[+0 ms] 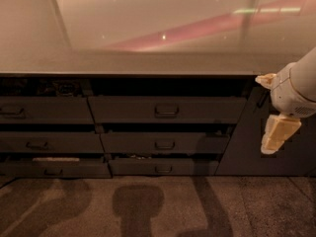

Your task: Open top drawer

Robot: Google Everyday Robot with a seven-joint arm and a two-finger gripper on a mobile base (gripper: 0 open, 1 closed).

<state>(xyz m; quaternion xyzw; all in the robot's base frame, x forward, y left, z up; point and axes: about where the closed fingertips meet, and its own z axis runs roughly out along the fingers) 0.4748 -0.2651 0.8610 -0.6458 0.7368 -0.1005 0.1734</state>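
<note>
We see the gripper at the right edge of the view, hanging in front of the plain dark panel that has a handle near its top left. Its two cream fingers stand wide apart and hold nothing: one tip points up and left, just under the counter's edge, and the other points down.

The top drawer lies to the left of the fingers, at the head of the centre column. Its right end is near the upper fingertip but not touching it. The loop handle at its centre is well apart from both fingers, further left. The upper tip sits a little above the drawer front's top edge, and the lower tip hangs below its bottom edge, level with the middle drawer. A dark gap runs between the drawer front and the counter.

We count six drawer fronts, in two columns of three, and each carries one handle, so six drawer handles. There is one plain panel, one counter and one gripper with two fingers. A pale strip shows above the bottom left drawer front. Shadows fall on the floor in front of the cabinet
</note>
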